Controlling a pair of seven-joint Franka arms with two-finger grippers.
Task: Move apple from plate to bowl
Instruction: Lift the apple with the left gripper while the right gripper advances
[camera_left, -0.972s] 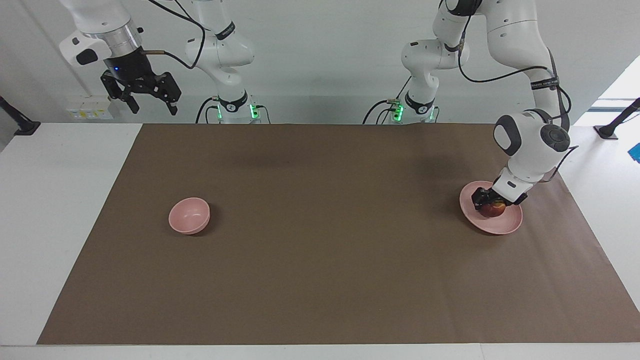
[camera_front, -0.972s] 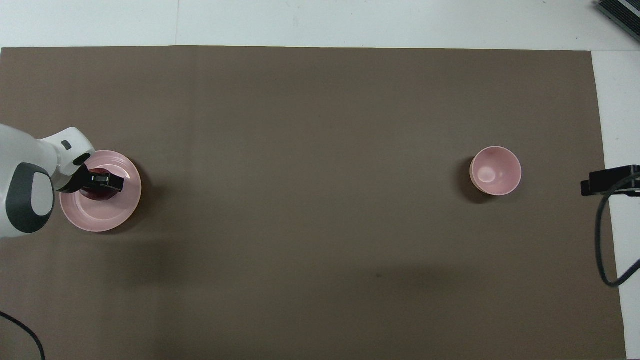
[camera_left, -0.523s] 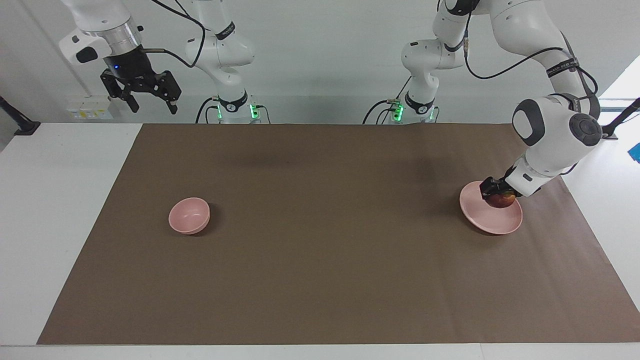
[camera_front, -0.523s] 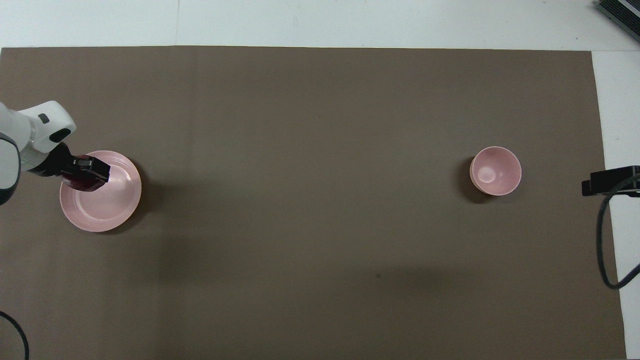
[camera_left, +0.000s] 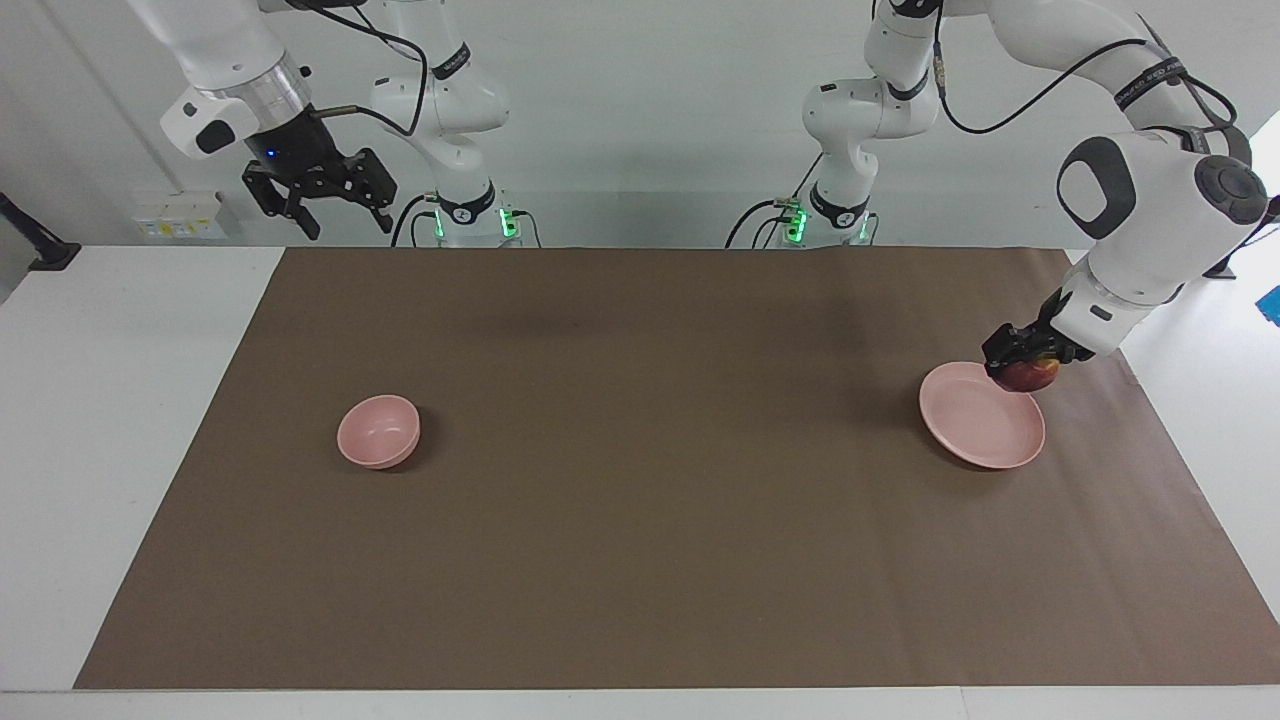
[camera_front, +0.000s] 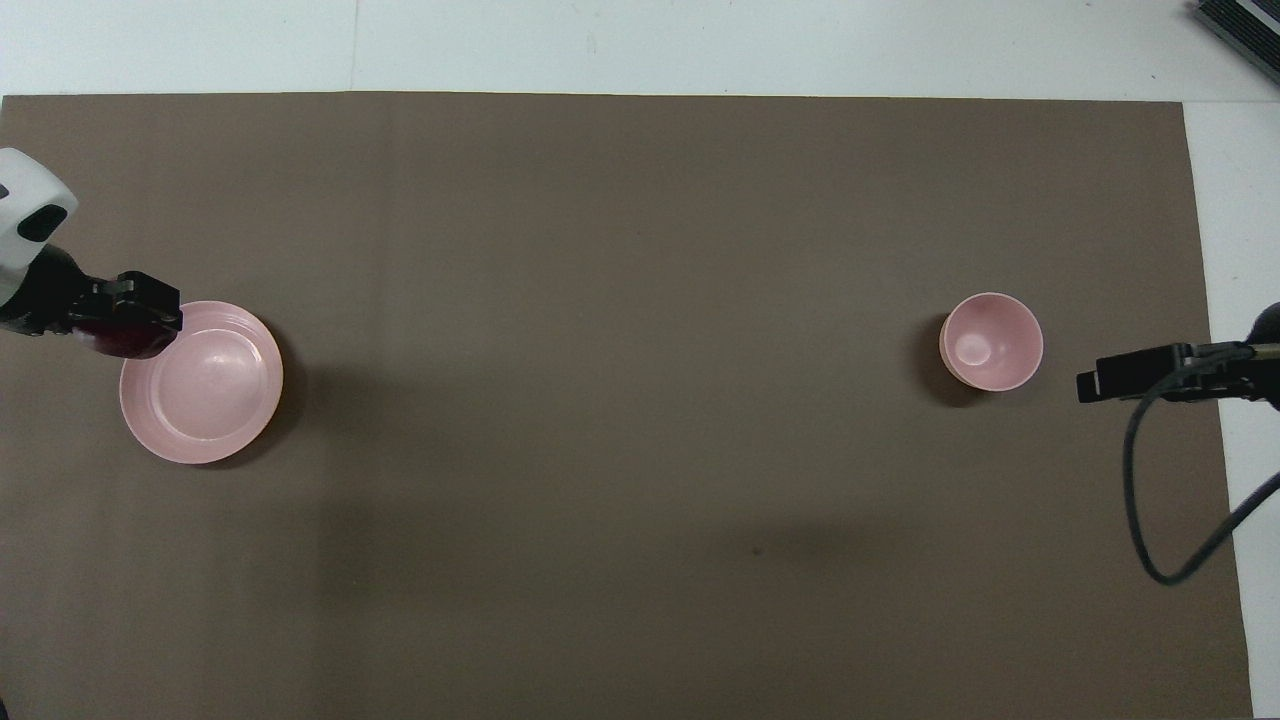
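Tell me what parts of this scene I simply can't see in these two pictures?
- Apple: its top is covered by the left hand gripping it, in both views.
- Left arm: the overhead view cuts it off at the edge, showing only the hand and wrist.
- Right hand: the overhead view shows just a dark tip at the edge.
- Bowl: from the facing view, its near wall hides part of the inside.

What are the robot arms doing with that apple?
The left gripper is shut on the apple and holds it in the air over the edge of the pink plate, which has nothing on it now. The pink bowl sits toward the right arm's end of the table with nothing in it. The right gripper is moving inward, open, high over the table's edge near its base.
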